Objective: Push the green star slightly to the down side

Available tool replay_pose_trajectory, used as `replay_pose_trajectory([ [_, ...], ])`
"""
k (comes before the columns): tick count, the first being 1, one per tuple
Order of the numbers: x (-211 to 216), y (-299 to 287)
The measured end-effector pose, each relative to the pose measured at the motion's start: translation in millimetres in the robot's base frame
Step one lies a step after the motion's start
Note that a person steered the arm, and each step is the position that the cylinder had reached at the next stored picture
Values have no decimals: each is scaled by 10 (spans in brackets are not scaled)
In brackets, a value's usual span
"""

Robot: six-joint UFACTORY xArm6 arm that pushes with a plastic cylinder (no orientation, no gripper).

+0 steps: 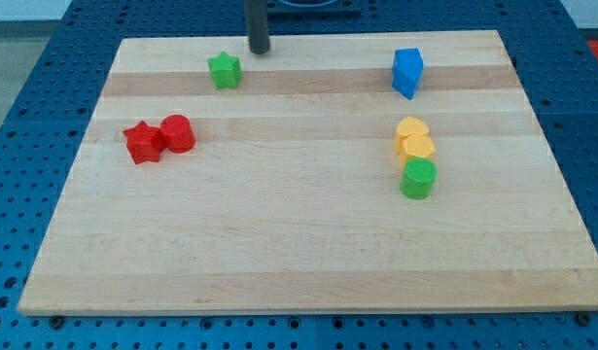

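One dark rod comes down from the view's top edge, and my tip [259, 50] rests on the wooden board [299, 243] near its top edge, left of centre. The arm carries no claw at all, only this straight rod, so there is nothing to stand apart or together.

The green star [224, 70] lies just below and to the view's left of my tip, near it but with a sliver of bare wood between them; they are not touching. The star sits flat on the board in the upper left part.

Lower on the view's left, a red star [142, 142] and a red cylinder [178, 133] stand side by side, touching, the star on the left.

On the view's right, a blue block [407, 72], angular in shape, stands near the top edge, well apart from my tip. Below it, two yellow blocks, the upper yellow block [411, 130] and the lower yellow block [416, 148], press together in a short column; their exact shapes are hard to make out. A green cylinder [418, 179] sits directly beneath them, touching the lower one.

A blue perforated table [46, 58] surrounds the board.
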State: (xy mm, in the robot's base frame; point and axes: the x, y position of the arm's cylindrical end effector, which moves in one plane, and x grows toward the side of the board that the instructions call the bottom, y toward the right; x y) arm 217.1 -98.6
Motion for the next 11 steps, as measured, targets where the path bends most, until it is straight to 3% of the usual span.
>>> replay_pose_trajectory([
  [1, 6, -338],
  [5, 709, -388],
  [7, 748, -372],
  [11, 1346, 182],
])
